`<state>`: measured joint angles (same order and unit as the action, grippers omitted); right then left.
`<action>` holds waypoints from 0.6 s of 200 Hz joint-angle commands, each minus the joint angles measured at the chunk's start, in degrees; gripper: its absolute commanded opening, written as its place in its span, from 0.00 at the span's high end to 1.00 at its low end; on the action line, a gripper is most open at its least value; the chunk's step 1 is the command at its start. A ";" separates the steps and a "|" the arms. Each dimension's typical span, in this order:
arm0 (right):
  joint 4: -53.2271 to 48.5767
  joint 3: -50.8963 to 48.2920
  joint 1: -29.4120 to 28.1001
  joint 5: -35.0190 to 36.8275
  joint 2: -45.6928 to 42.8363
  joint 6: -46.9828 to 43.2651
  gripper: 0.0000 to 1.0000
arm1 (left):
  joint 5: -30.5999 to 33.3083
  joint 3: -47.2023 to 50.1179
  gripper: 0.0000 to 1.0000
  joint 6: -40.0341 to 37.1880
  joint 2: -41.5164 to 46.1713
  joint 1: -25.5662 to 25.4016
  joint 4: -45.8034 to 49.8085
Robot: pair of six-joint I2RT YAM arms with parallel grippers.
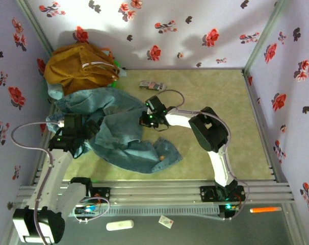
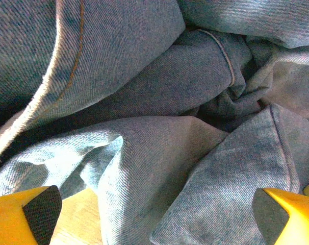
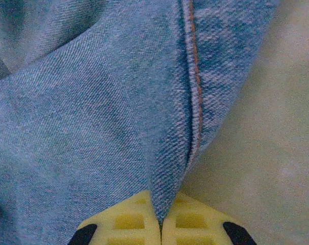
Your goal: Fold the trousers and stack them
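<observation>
The trousers (image 1: 121, 130), light blue denim, lie crumpled across the left half of the olive table mat (image 1: 215, 97). My right gripper (image 1: 147, 121) is at their right edge, shut on a pinched fold of denim beside an orange-stitched seam (image 3: 195, 76). In the right wrist view the cloth (image 3: 93, 127) runs down between the two yellow fingers (image 3: 126, 224). My left gripper (image 1: 85, 133) hovers over the left part of the heap, open wide. Its yellow fingers (image 2: 22, 217) stand far apart above rumpled folds of the trousers (image 2: 159, 153), holding nothing.
A mustard-yellow garment with white stripes (image 1: 80, 66) is piled at the back left corner, pale teal cloth (image 1: 55, 92) under it. A small printed packet (image 1: 152, 84) lies on the mat behind the trousers. Floral walls close three sides; a metal rail (image 1: 159, 191) borders the front.
</observation>
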<state>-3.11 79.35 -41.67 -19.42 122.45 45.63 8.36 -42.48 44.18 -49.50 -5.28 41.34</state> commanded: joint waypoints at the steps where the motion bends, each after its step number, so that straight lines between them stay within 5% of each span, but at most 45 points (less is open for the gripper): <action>1: -3.82 -1.86 0.79 5.66 -4.45 -1.22 1.00 | -0.01 -2.41 0.00 -2.02 1.57 0.79 1.80; 36: -12.52 -8.87 9.28 15.10 -19.94 -9.02 1.00 | -1.08 -3.15 0.00 -2.78 3.08 1.15 2.25; 66: -24.97 -4.90 14.47 21.92 -31.22 -20.38 1.00 | -2.98 -1.34 0.01 -2.20 5.66 1.10 -0.79; 109: -33.12 1.92 16.60 32.94 -34.55 -25.54 1.00 | -5.28 1.42 0.02 -0.67 7.04 1.06 -4.05; 120: -33.74 2.81 17.67 35.96 -33.93 -25.97 0.90 | -6.22 1.92 0.01 -0.60 6.50 1.06 -4.70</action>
<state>-30.59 80.20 -25.98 5.85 87.15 24.10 4.51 -42.19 43.07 -42.39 -4.54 39.09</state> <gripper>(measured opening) 0.055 0.984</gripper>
